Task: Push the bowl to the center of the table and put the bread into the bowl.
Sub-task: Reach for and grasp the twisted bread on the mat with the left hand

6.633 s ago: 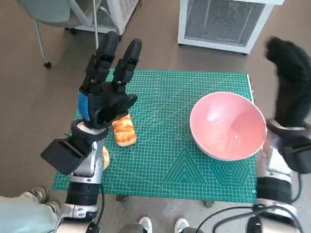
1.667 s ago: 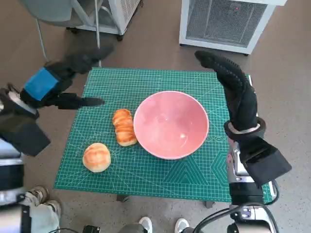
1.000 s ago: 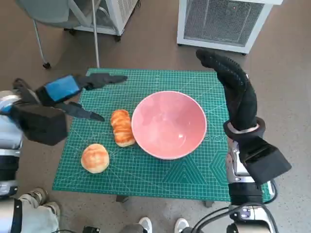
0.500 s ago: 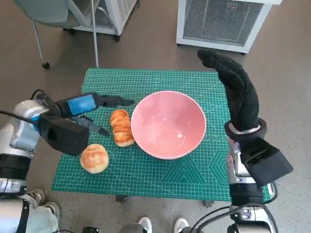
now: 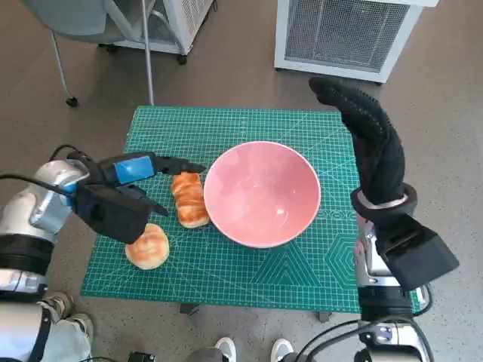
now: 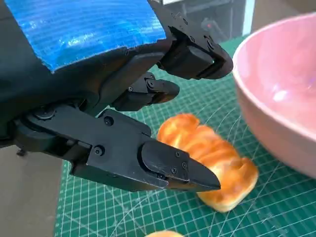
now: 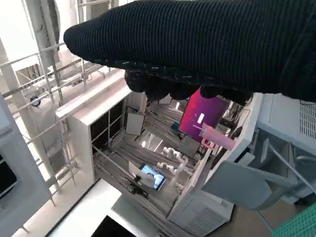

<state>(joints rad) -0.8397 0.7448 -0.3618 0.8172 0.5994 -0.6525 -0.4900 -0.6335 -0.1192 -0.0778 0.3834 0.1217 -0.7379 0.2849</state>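
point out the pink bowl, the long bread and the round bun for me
pink bowl (image 5: 302,162): head view, on the bare inner wall.
long bread (image 5: 190,200): head view, on the middle of its ridged top.
round bun (image 5: 149,246): head view, on the middle of its top, by the left hand (image 5: 124,172).

Pink bowl, golden bread, green gridded mat

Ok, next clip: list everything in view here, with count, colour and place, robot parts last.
bowl: 1, pink, middle of the mat
long bread: 1, golden brown, just left of the bowl
round bread: 1, golden, near left part of the mat
cutting mat: 1, green, covering the table
white units: 2, on the floor beyond the table
chair: 1, grey, far left
left hand: black, blue tape, fingers spread by the long bread
right hand: black glove, raised, holding nothing
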